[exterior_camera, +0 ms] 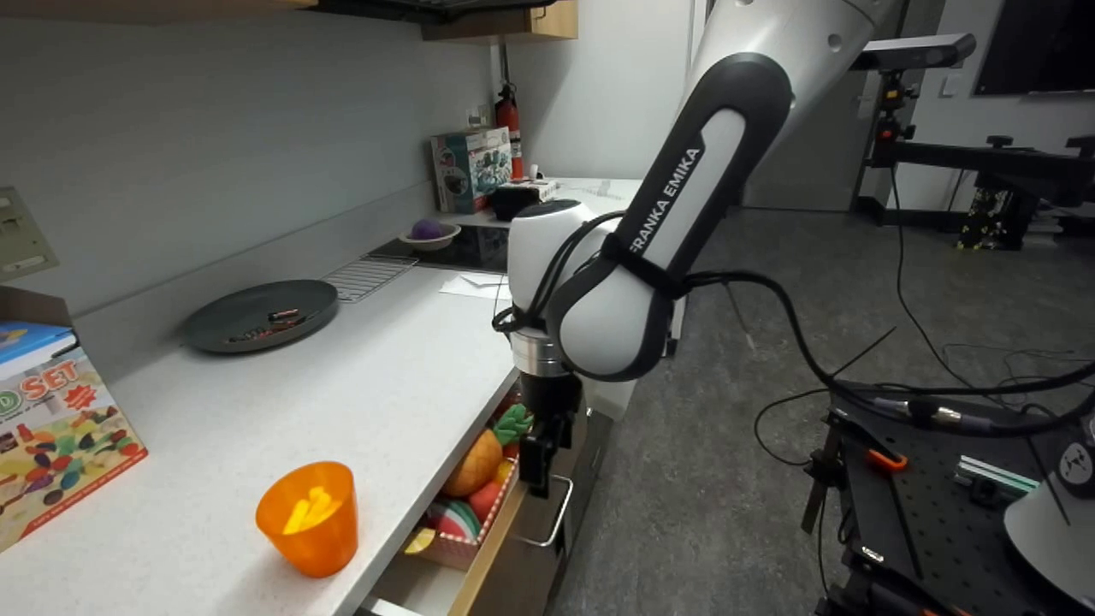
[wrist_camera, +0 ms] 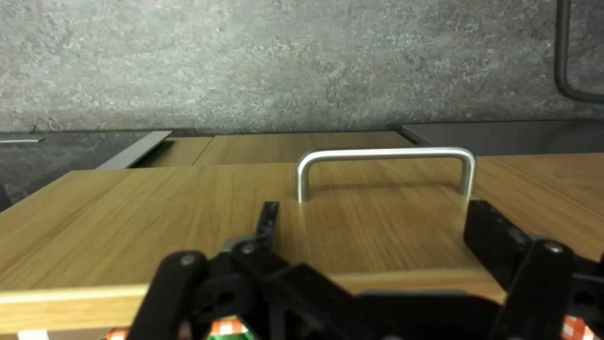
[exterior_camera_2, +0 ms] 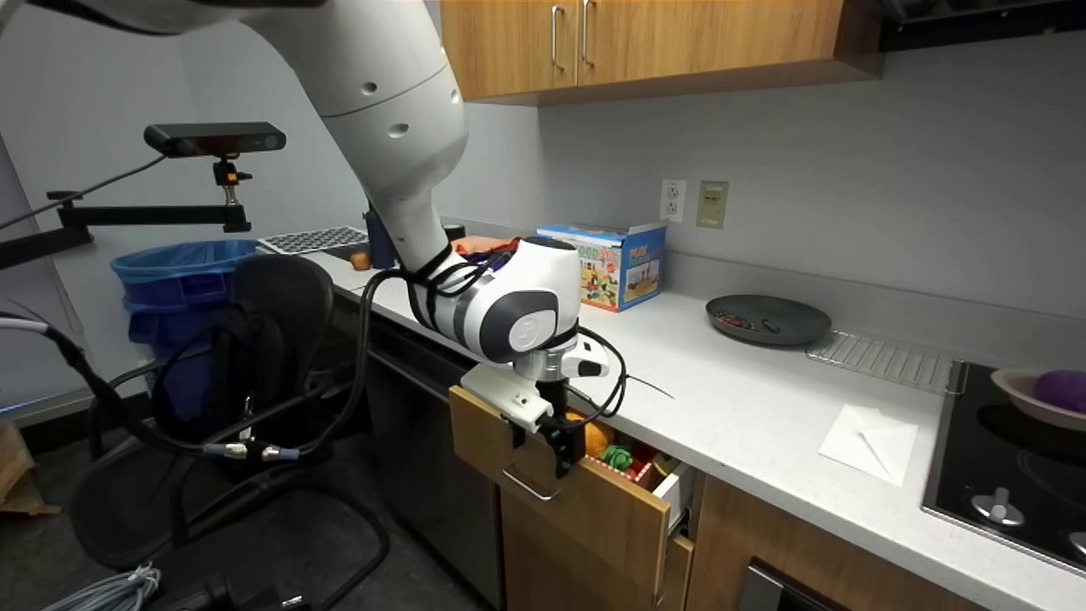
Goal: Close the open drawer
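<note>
The drawer is pulled out from under the counter. Its wood front (exterior_camera_2: 611, 522) looks medium brown, with a pale top edge that also shows in the wrist view (wrist_camera: 71, 307). Toy fruit (exterior_camera: 475, 466) lies inside in a red-checked box. The slim metal handle (wrist_camera: 387, 153) is on the outer face of the front and shows in both exterior views (exterior_camera: 556, 518) (exterior_camera_2: 528, 486). My gripper (wrist_camera: 375, 207) is open with nothing between its fingers. It points down at the top of the drawer front, above the handle, in both exterior views (exterior_camera: 537, 479) (exterior_camera_2: 541, 450). I cannot tell whether it touches the front.
The white counter (exterior_camera: 385, 402) runs above the drawer. An orange cup (exterior_camera: 312, 522) stands near its edge. A dark pan (exterior_camera_2: 768, 320), a toy food box (exterior_camera_2: 624, 263) and a wire rack (exterior_camera_2: 882, 361) are farther back. A stove (exterior_camera_2: 1018, 467) is beside them. Cables hang from the arm.
</note>
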{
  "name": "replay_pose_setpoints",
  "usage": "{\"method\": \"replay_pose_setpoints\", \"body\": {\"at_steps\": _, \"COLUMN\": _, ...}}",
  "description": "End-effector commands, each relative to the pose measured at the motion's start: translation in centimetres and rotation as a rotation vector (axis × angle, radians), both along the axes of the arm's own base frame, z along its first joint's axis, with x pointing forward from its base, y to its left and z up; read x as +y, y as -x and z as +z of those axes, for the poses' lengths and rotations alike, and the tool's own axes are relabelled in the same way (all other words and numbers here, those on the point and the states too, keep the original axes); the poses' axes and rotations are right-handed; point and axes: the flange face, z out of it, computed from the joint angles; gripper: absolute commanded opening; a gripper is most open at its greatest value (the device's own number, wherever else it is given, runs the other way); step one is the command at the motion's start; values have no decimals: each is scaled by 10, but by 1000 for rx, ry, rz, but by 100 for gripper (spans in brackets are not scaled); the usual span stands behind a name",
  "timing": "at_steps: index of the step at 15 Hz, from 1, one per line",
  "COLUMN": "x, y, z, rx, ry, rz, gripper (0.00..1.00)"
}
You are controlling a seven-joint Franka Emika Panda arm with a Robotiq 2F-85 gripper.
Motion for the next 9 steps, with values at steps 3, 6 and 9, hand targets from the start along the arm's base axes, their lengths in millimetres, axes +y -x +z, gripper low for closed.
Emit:
{"method": "replay_pose_setpoints", "body": {"at_steps": 3, "x": 3, "y": -55, "z": -26, "rx": -50, "ry": -28, "rz": 6, "gripper": 100}}
{"method": "replay_pose_setpoints", "body": {"at_steps": 6, "x": -4, "y": -71, "z": -32, "rx": -90, "ry": -30, "rz": -15, "gripper": 100}}
{"method": "replay_pose_setpoints", "body": {"at_steps": 9, "x": 0, "y": -72, "z": -32, "rx": -161, "ry": -26, "rz": -20, "gripper": 100}}
